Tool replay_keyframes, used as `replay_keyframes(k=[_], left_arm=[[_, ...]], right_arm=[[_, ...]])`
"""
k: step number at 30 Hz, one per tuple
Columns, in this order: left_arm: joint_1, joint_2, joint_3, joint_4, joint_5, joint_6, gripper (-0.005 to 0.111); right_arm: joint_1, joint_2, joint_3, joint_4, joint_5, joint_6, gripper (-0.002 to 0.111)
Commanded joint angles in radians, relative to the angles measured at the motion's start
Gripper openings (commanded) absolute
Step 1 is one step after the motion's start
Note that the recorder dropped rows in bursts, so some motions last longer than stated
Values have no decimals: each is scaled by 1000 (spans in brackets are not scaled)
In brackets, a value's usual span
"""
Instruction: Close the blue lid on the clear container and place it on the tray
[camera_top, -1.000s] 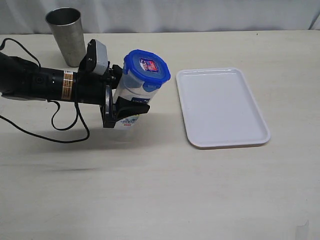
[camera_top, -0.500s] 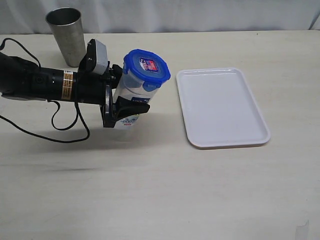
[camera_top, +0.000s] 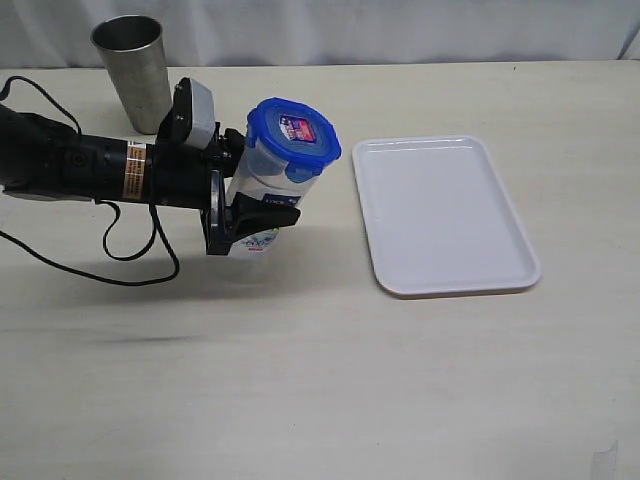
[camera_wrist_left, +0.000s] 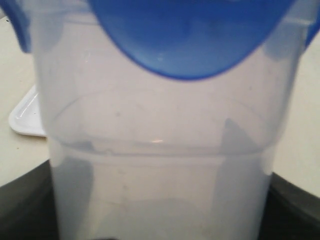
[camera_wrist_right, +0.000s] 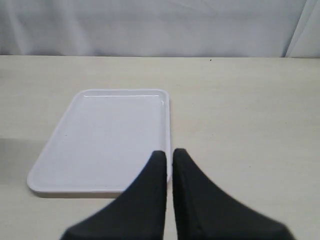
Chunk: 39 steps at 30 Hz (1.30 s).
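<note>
Table (camera_top: 330, 380): pale beige top, faintly streaked, matte.
On or above it:
- Tapered steel cup (camera_top: 132, 72), upright, mouth open, near the far edge at the left.
- White rectangular tray (camera_top: 445, 215), flat, rounded corners, low rim, right of centre, well apart from the cup.
- Black cable (camera_top: 120, 284), slack loops along the left side.
- Clear container (camera_top: 262, 190), blue lid (camera_top: 293, 135) on top, tilted, between cup and tray; base resting on the top or just above it, cannot tell.

Blue lid (camera_top: 293, 138), white tray (camera_top: 445, 215)
</note>
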Motion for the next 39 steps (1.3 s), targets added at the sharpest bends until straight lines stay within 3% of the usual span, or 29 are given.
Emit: replay_keyframes(k=[1,10,16,19,22,28,35,39], left_arm=[[-8,-16,-9,-30,-41,1,0],[-8,-16,-9,-42,-44,1,0],[-18,-16,-14,-232,-116,32,0],[-60,-16,-45,-278,-70,32,0],[-137,-16,-114,-291,88,35,0],[-334,-16,-285,-291,597,104,0],[-506,-16,-423,-284,1050,420,0],[-576,-16,-445,-237,1225,600,0]], right_arm=[[-4,-6,1,-8,8,-4,4],[-4,-6,1,-8,8,-4,4],[-4,-6,1,-8,8,-4,4],[-4,-6,1,-8,8,-4,4],[-4,-6,1,-8,8,-4,4],[-4,-6,1,-8,8,-4,4],[-4,-6,1,-8,8,-4,4],[-4,-6,1,-8,8,-4,4]])
